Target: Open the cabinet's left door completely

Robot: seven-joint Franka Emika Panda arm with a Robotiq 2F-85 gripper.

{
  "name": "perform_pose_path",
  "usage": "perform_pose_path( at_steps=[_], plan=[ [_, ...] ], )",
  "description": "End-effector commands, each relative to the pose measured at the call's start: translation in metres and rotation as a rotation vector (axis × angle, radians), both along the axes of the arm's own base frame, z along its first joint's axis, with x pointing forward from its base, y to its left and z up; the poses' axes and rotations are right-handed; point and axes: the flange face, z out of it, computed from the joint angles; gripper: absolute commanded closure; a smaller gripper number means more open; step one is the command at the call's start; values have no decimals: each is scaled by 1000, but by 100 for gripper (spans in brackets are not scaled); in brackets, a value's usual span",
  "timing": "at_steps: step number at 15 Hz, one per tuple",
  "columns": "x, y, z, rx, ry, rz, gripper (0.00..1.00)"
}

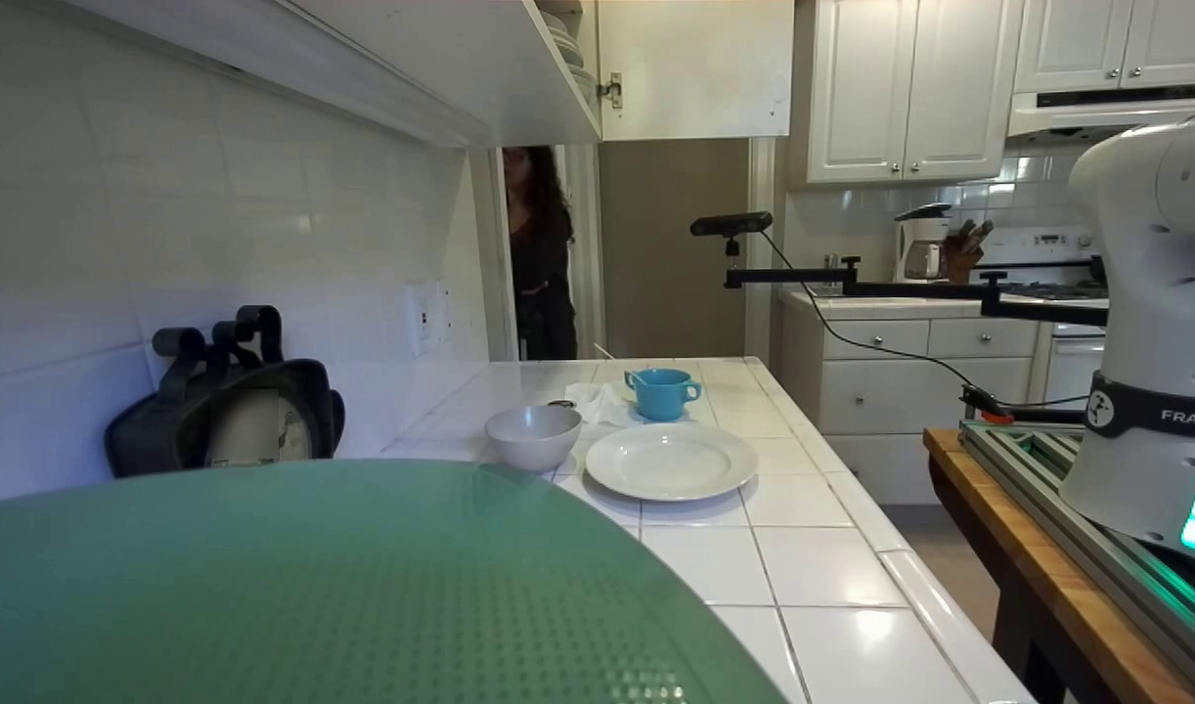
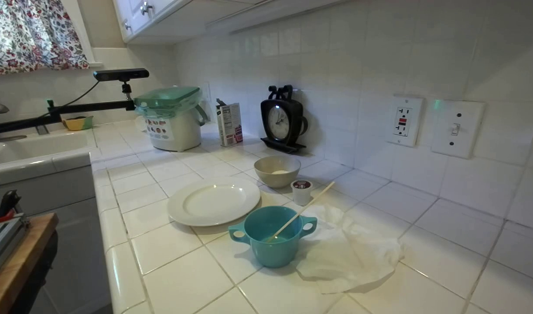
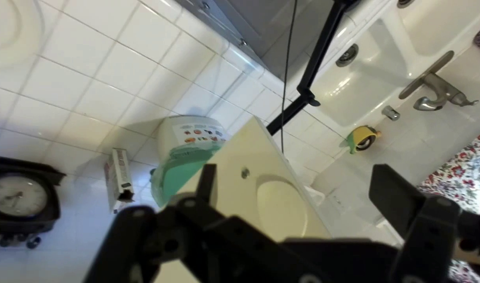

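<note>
End effector: released, near left door; contact unclear.
Left door: might stop short; pushing near its edge risks slipping.

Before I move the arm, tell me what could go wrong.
In the wrist view, the open black claw brackets a plain cream slab door with a small round metal knob; it might slip off.
The door could catch the thin black cable or jointed black boom; depth is unclear.
A jolt might rattle the stacked white dishes in the white wall-hung cabinet.
</note>
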Motion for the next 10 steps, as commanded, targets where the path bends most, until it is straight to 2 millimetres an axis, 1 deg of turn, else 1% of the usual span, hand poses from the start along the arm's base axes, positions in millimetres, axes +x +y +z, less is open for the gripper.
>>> perform_pose_path(
  at_steps=[1, 3, 6, 8, 10],
  plan=[
    [-8, -25, 14, -141, 27, -144, 0],
    [-4, -41, 16, -218, 17, -231, 0],
    [13, -59, 13, -335, -8, -353, 0],
    [29, -65, 7, -405, -19, -432, 0],
    [45, -64, 3, -464, -33, -513, 0]
  ],
)
